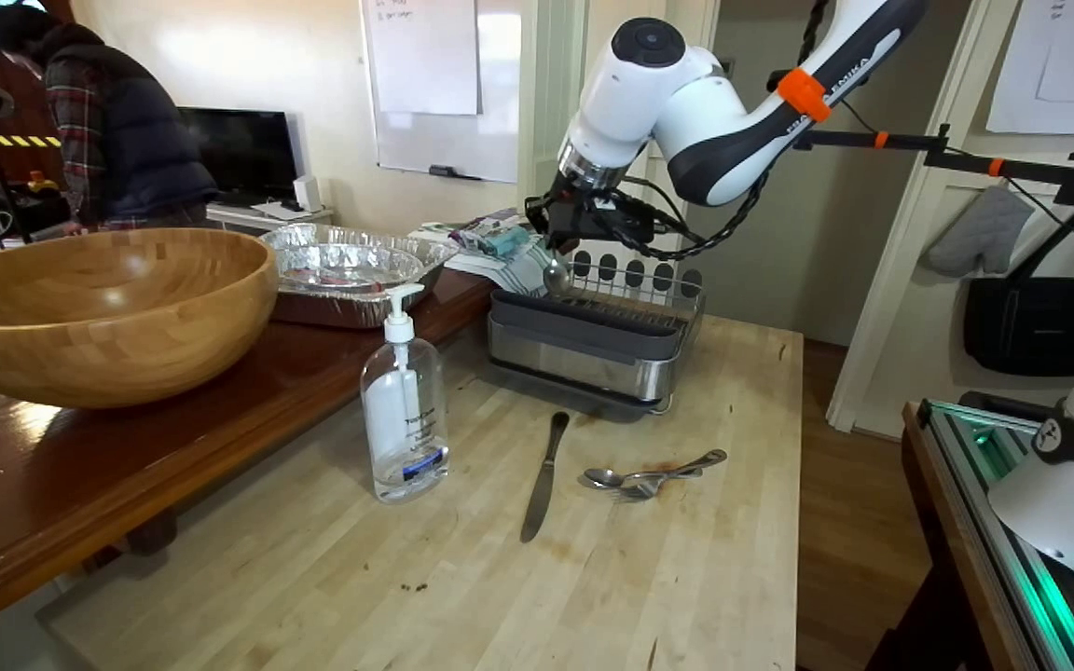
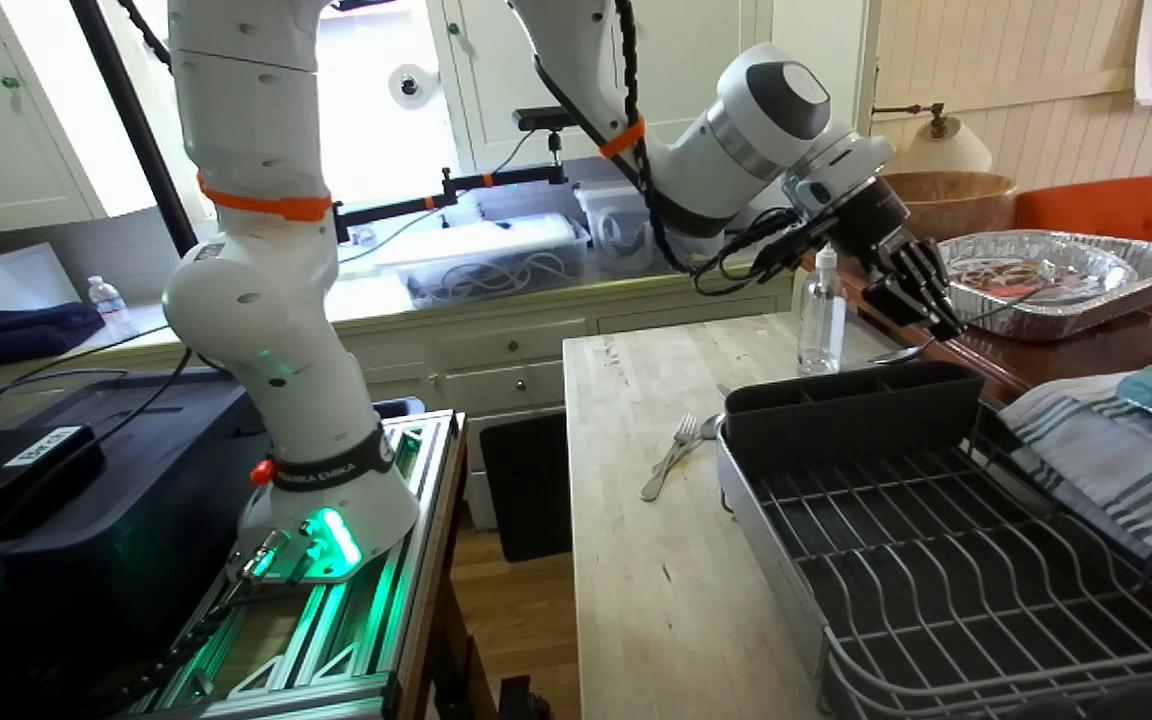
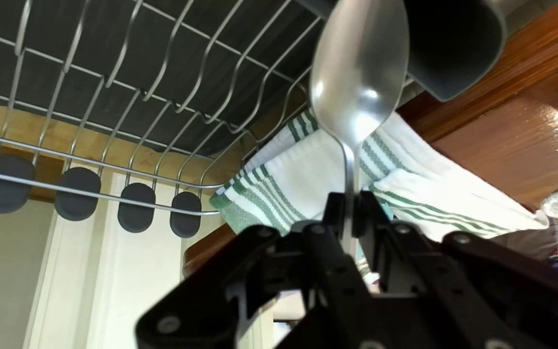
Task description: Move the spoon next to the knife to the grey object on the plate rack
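My gripper [image 1: 556,242] [image 2: 944,328] [image 3: 351,213] is shut on the handle of a silver spoon [image 1: 557,277] [image 2: 898,355] [image 3: 359,72]. The spoon is tilted, bowl end lower, over the rim of the dark grey cutlery holder [image 1: 584,324] [image 2: 851,420] [image 3: 458,53]. I cannot tell whether its bowl is below the rim. The holder sits along one end of the plate rack [image 1: 565,362] [image 2: 776,560] [image 3: 187,53]. The knife [image 1: 544,480] lies on the table before the rack; in an exterior view the rack mostly hides it. Another spoon [image 1: 604,477] [image 2: 711,428] lies crossed with a fork [image 1: 646,486] [image 2: 674,455].
A soap pump bottle [image 1: 404,419] [image 2: 821,320] stands on the light table near the knife. A wooden bowl [image 1: 108,308] and foil trays [image 1: 351,270] [image 2: 1066,270] stand on the brown counter. A striped towel [image 2: 1116,470] [image 3: 298,169] lies beside the rack.
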Available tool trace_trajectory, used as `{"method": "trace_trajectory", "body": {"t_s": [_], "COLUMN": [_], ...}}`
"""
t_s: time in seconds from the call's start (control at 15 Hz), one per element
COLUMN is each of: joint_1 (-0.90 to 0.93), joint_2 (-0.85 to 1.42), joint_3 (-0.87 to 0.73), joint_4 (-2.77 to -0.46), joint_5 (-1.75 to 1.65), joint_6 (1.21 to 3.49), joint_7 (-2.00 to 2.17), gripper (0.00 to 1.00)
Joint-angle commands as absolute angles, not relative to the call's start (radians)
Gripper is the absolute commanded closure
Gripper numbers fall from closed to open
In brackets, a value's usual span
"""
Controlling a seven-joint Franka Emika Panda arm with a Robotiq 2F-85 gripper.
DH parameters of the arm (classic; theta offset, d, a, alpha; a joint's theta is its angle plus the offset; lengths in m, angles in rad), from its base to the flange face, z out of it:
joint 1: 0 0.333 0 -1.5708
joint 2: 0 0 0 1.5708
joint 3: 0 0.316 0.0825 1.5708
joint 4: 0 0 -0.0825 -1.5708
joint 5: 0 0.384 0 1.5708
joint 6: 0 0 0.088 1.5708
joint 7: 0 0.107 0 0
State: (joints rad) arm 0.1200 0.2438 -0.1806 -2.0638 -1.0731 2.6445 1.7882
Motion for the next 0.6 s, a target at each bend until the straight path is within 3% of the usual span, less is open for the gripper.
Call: {"method": "trace_trajectory", "body": {"t_s": [0.0,0.53], "joint_1": [0.144,0.132], "joint_2": [0.275,0.247], "joint_3": [-0.188,-0.123], "joint_4": [-2.029,-2.069], "joint_5": [-1.126,-1.173], "joint_6": [2.601,2.520], "joint_7": [1.847,1.867], "gripper": [0.97,0.97]}}
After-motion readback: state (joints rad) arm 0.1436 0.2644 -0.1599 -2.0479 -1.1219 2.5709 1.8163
